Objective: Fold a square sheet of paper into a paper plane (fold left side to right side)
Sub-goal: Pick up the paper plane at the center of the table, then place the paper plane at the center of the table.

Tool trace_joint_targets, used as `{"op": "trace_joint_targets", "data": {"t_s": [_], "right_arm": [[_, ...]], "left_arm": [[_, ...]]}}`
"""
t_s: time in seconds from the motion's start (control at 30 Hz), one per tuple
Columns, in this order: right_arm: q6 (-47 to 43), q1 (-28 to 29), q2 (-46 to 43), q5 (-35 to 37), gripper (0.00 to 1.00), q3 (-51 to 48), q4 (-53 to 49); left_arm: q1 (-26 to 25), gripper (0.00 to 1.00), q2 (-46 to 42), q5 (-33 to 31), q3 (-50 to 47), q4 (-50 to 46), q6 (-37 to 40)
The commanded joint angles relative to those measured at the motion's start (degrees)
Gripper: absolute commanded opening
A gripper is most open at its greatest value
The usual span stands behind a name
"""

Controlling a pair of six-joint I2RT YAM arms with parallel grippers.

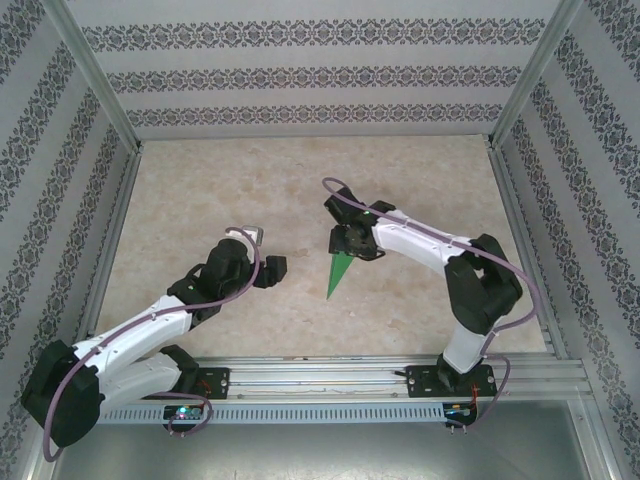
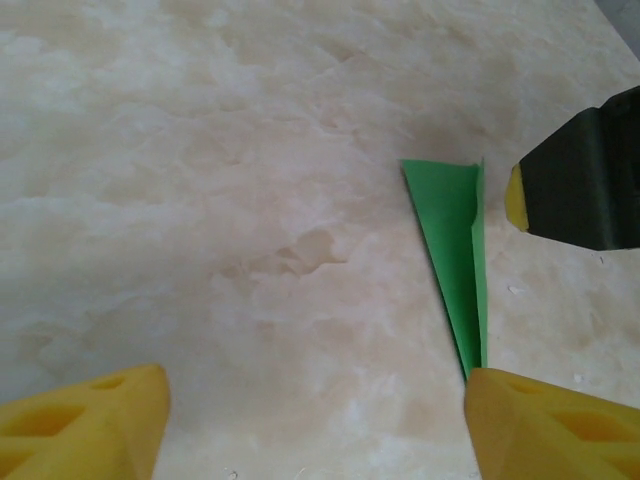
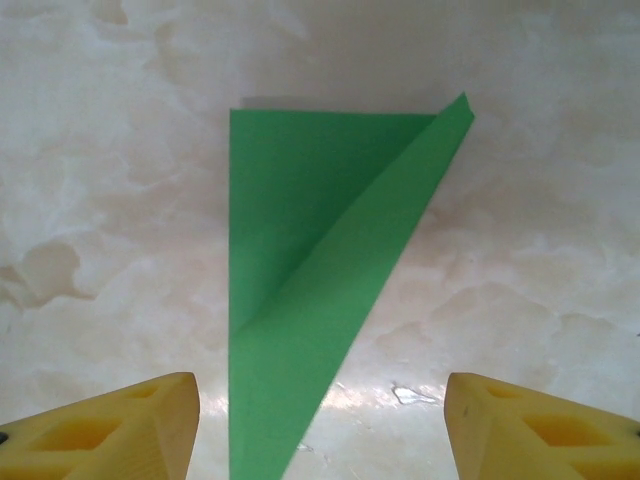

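The slim bright green folded-paper plane (image 3: 300, 300) is seen lying flat between the parted jaws of the right gripper (image 3: 320, 430), its tip beside the likewise parted left gripper (image 2: 315, 425); judged light and crushable, it is best pinched along its creased spine.

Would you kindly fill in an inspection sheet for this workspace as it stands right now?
Surface: beige marbled tabletop, flat, no damage seen.
Job's things: bright green paper plane, a slim folded dart lying flat mid-table, point toward the arm bases.
Clutter: nothing seen.
Grippers: left gripper open, to the left of the plane; right gripper open, yellow fingers either side of the plane, not clamping it.
Cables: purple-grey cable looped along each arm, off the paper.
Surroundings: patterned walls on three sides; aluminium rails along the near edge.
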Motion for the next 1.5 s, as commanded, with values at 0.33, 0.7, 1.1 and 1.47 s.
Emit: {"op": "trace_joint_targets", "data": {"t_s": [0.33, 0.7, 1.1, 1.47], "right_arm": [[6.51, 2.34, 11.23, 4.61, 0.54, 8.45, -6.28], [9.02, 3.09, 10.89, 3.46, 0.35, 6.39, -5.88], [9.08, 3.52, 0.56, 3.63, 0.0, 2.41, -5.54], [0.6, 1.31, -15.34, -1.46, 0.0, -5.4, 4.73]], "left_arm": [[1.54, 0.85, -4.37, -1.54, -3.4, 2.57, -0.76], [1.92, 0.86, -4.87, -1.73, -2.7, 1.22, -0.41], [2.17, 0.87, -6.16, -2.2, -0.46, -1.68, -0.31], [3.19, 0.91, -10.61, -3.28, 0.38, -2.41, -4.71]]}}
